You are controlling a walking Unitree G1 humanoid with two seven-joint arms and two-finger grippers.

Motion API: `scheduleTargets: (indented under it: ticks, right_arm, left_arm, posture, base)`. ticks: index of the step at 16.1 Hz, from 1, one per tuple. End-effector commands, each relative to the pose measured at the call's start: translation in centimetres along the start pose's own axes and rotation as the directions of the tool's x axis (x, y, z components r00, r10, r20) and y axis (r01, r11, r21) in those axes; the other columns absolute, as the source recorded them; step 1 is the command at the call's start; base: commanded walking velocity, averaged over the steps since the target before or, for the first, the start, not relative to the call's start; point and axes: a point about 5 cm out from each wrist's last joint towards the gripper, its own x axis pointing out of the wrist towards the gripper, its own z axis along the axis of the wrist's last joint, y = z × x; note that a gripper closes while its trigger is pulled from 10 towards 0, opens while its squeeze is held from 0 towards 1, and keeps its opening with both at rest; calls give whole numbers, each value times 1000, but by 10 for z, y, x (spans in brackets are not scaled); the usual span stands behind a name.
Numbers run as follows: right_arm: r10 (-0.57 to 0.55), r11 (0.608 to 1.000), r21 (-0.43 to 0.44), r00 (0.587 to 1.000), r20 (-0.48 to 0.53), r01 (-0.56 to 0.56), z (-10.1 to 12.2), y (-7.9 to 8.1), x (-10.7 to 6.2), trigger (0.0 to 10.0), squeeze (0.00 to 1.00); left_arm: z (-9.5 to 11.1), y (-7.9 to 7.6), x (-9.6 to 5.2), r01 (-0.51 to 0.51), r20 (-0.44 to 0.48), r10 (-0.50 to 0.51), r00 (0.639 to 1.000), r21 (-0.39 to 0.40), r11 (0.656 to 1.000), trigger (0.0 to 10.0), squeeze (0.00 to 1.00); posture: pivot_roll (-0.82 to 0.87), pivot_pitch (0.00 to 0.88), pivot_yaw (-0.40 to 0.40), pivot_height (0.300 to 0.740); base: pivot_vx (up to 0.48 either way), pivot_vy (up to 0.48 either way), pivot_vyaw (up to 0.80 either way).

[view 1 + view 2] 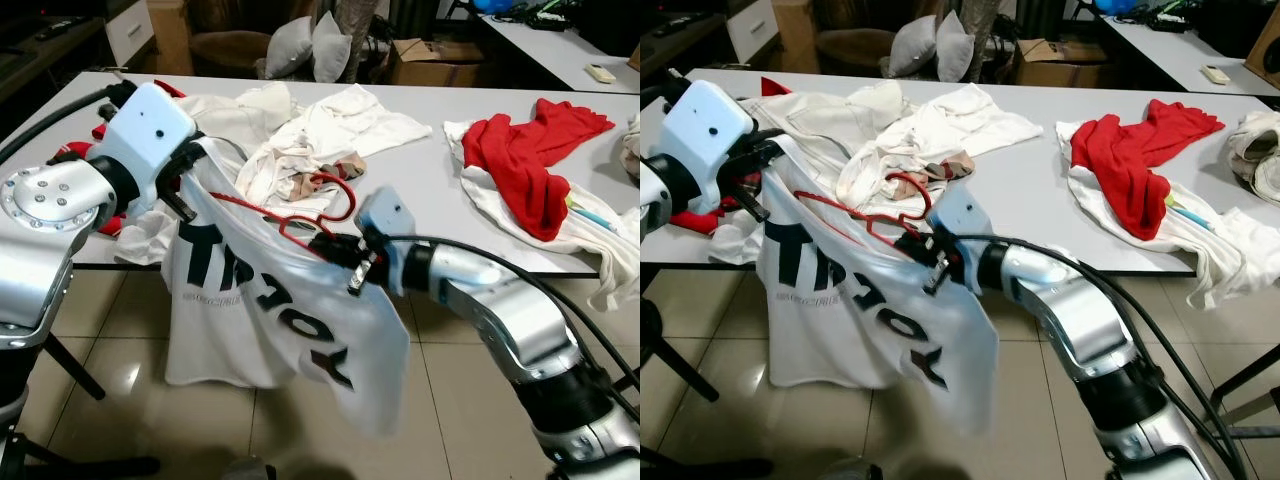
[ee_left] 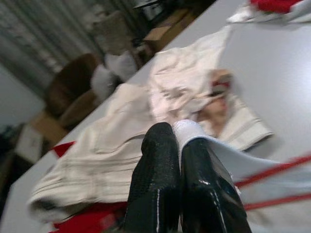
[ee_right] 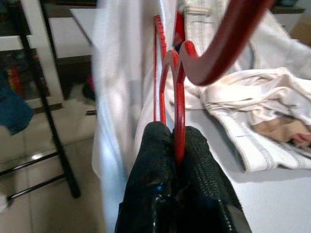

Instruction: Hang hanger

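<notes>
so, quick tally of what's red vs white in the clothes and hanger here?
Red: 3. The thin red plastic hanger held by the right end effector, and the two red garments lying on the table.
White: 3. The white T-shirt with black lettering pinched by the left end effector, the heap of white clothes on the table, and the white garment under the red one at the right.
Total: 6

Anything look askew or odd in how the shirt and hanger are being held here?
Yes. The white T-shirt sags unevenly off the red hanger, its lettering slanting down to the right. The left gripper pinches fabric at one corner; the right gripper clamps the hanger.
</notes>
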Motion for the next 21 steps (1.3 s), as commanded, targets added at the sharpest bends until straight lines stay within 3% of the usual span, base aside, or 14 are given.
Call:
scheduleTargets:
  ticks: [1, 2, 5, 7, 8, 9, 10, 11, 12, 13, 14, 15, 21]
  right_arm:
    - [-38, 999, 0, 999, 8, 38, 4, -6, 2, 10000, 0]
    - [-32, 999, 8, 999, 41, 32, 8, -4, 7, 10000, 0]
    - [-7, 1000, 2, 998, 68, 7, 13, 0, 11, 10000, 0]
    - [36, 999, -7, 997, 72, -36, 14, 5, 13, 10000, 0]
    - [42, 999, -9, 997, 70, -42, 14, 5, 13, 10000, 0]
    - [40, 999, -9, 997, 69, -39, 13, 6, 14, 10000, 0]
    - [31, 1000, -6, 997, 70, -31, 13, 5, 14, 10000, 0]
    - [25, 1000, -2, 997, 78, -24, 14, 4, 14, 10000, 0]
    - [22, 1000, 0, 996, 84, -22, 15, 3, 15, 10000, 0]
    - [20, 1000, 1, 996, 86, -20, 15, 3, 15, 10000, 0]
    - [15, 1000, 6, 996, 91, -16, 16, 2, 14, 10000, 0]
    - [7, 1000, 19, 996, 93, -9, 17, 1, 14, 10000, 0]
    - [-56, 997, 65, 990, 133, 48, 20, -9, 13, 10000, 0]
  left_arm:
    - [9, -10, 1, 65, 37, -64, 997, -26, 998, 0, 0]
    - [14, -23, 6, 105, 76, -99, 992, -73, 992, 0, 0]
    - [13, -35, 11, 106, 80, -98, 992, -107, 989, 0, 0]
    - [14, -27, 14, 21, 85, -12, 996, -117, 993, 0, 0]
    - [15, -26, 13, 25, 83, -14, 996, -125, 992, 0, 0]
    - [16, -33, 10, 95, 81, -83, 993, -166, 982, 0, 0]
    - [16, -43, 6, 181, 81, -169, 982, -190, 965, 1451, 0]
    - [16, -50, 5, 209, 90, -195, 977, -208, 955, 3569, 0]
    - [13, -54, 6, 201, 75, -189, 979, -207, 957, 3725, 0]
    - [11, -54, 6, 188, 58, -180, 982, -202, 961, 4510, 0]
    - [5, -52, 5, 153, 16, -152, 988, -192, 969, 10000, 0]
    - [-2, -51, 3, 135, -33, -143, 989, -170, 976, 10000, 1000]
    - [-6, -60, -9, 192, -70, -208, 976, -183, 964, 10000, 1000]
  posture:
    - [70, 0, 26, 740]
    - [71, 0, 25, 740]
    - [70, 0, 26, 740]
    - [71, 0, 20, 740]
    - [72, 0, 19, 740]
    - [73, 0, 19, 740]
    - [73, 0, 19, 740]
    - [72, 0, 19, 740]
    - [71, 0, 20, 740]
    - [71, 0, 20, 740]
    - [69, 0, 19, 740]
    - [70, 0, 17, 740]
    - [71, 0, 10, 740]
  base:
    - [0, 0, 0]
    - [0, 0, 0]
    - [0, 0, 0]
    - [0, 0, 0]
    - [0, 0, 0]
    - [0, 0, 0]
    - [0, 0, 0]
    - [0, 0, 0]
    - [0, 0, 0]
    - [0, 0, 0]
    - [0, 0, 0]
    - [0, 0, 0]
    - [0, 0, 0]
